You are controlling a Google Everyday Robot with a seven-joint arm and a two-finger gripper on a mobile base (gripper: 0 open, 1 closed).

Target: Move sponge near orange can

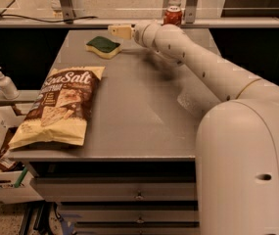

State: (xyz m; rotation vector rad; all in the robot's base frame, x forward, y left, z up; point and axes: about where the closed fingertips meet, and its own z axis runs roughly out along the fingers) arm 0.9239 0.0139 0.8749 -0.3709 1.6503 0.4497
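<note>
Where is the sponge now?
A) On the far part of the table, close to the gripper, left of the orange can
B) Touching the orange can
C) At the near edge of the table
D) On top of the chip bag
A. The sponge lies on the far part of the table, with the gripper just behind it; the orange can stands apart, further right.

Green-topped yellow sponge (103, 46) lies flat on the desk's (129, 116) far left, jaws just beyond it; orange can (173, 15) stands upright farther right, apart.
</note>
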